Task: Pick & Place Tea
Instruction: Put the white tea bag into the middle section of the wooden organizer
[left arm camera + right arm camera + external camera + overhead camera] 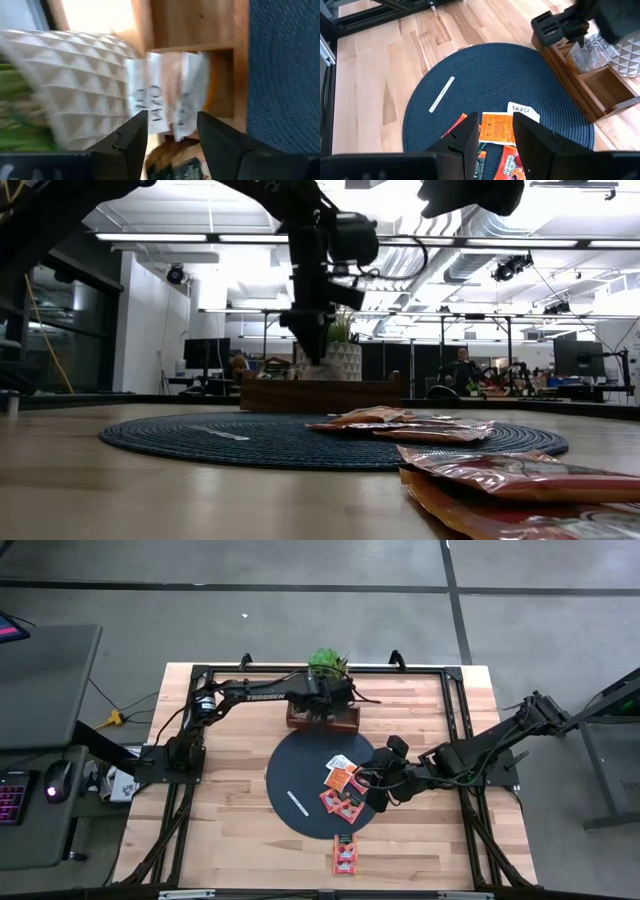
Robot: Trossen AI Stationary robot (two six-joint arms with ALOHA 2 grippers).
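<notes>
Your left gripper (170, 125) hangs over the wooden tray (322, 720), fingers parted, a white tea sachet (167, 92) loose between them. Your right gripper (492, 131) waits open above the sachets on the dark mat (485, 75).

high: we look straight down on the whole worktop (230, 830) | low: we sit at worktop height by the near edge, facing the room | left wrist: close on the wooden tray (200, 30) | right wrist: we overlook the round mat (485, 85) | shared: mat and tray in most views
</notes>
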